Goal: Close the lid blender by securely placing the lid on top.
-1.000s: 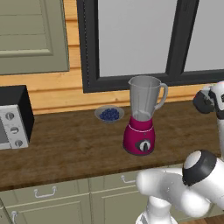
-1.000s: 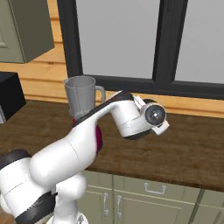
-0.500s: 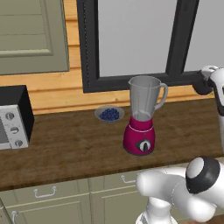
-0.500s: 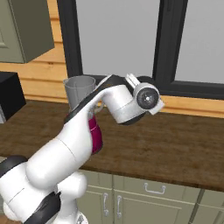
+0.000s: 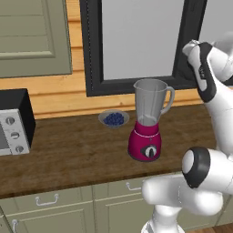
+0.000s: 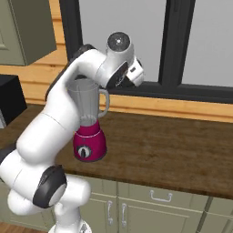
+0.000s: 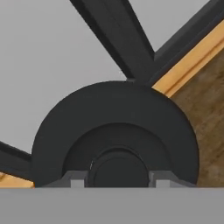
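In the hand view the lid [image 7: 114, 116], a dark round cap with a raised centre knob, is seen close up, and my gripper [image 7: 116, 179] is shut on that knob. Behind the lid are the dark window frame and a strip of the counter. The blender [image 5: 148, 120] stands upright on the wooden counter, a clear open-topped jar on a magenta base; it is also seen as the blender [image 6: 89, 123]. My raised hand [image 6: 131, 73] sits beside and slightly above the jar's rim, to its right, tilted toward the window.
A glass bowl of blueberries [image 5: 113, 119] sits behind and left of the blender. A microwave [image 5: 12, 123] stands at the counter's left end. The dark-framed window [image 5: 136, 41] rises just behind the jar. Bare wooden counter [image 6: 182, 141] lies to the blender's right.
My arm has swung the hand, still holding the lid, upward and toward the blender, from low at the counter's right to about the height of the jar's rim.
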